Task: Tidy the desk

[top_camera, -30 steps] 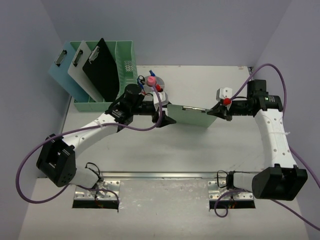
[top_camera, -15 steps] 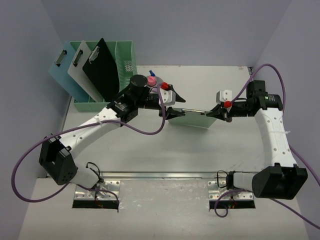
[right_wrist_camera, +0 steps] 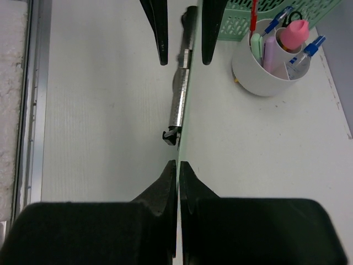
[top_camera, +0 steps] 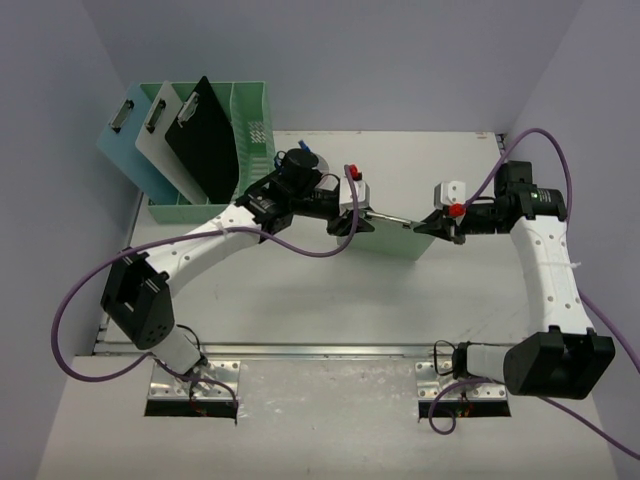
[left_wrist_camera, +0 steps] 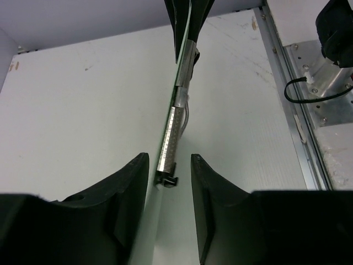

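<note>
From above, the left arm's wrist covers nearly all of the round white pen cup (right_wrist_camera: 263, 72). The left gripper (top_camera: 347, 222) is too small there to tell whether it touches the thin pale green clipboard with a metal clip (top_camera: 392, 235). Both wrist cameras see that clipboard edge-on, so its faces are hidden. Its near end blurs between the left fingers (left_wrist_camera: 127, 193) and vanishes inside the pinched right gripper (right_wrist_camera: 177, 165). The right wrist view's top edge cuts off the mint-green slotted rack (right_wrist_camera: 237, 25).
</note>
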You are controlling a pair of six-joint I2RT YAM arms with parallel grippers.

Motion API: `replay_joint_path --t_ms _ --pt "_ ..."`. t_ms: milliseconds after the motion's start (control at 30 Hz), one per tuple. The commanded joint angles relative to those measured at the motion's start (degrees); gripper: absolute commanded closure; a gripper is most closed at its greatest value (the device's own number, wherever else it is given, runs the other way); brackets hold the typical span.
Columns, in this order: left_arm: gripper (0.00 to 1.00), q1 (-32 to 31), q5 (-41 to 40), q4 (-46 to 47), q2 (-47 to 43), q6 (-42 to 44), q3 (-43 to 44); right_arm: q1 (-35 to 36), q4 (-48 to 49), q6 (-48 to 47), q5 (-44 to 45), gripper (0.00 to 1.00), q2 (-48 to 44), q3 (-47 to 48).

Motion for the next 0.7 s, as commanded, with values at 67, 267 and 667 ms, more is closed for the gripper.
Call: replay_joint_path --t_ms 67,267,667 --pt "0.72 -0.5 1.7 1.7 -0.8 0.2 2.4 0.2 -0.4 -1.3 -2.9 0.99 -0.7 1.2" --pt "1.00 -0.5 1.7 3.5 -2.1 -1.7 1.3 0.2 0.0 -0.5 -2.8 0.99 -0.8 1.1" --pt "1.00 0.0 -6.2 2.2 -12.9 -12.2 -1.8 -1.1 21.8 26.4 -0.4 0.02 -6.4 -2.5"
